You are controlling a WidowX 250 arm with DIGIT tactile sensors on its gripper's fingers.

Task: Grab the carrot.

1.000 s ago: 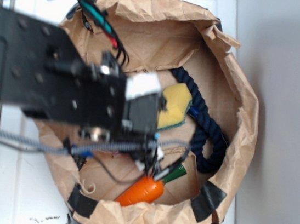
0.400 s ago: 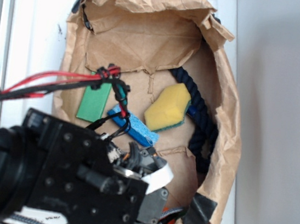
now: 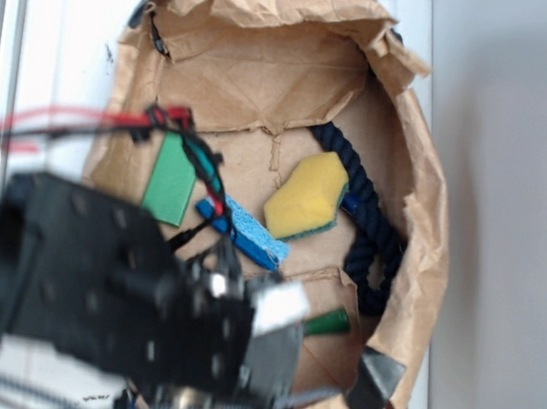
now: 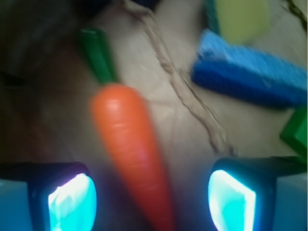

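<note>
Carrot on brown paper

Black arm w/ red cables

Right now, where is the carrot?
In the wrist view the carrot lies between the open jaws, nearer the left one, inside the paper bag, with the blue sponge off to the right.

Sponges, rope, paper bag
</note>
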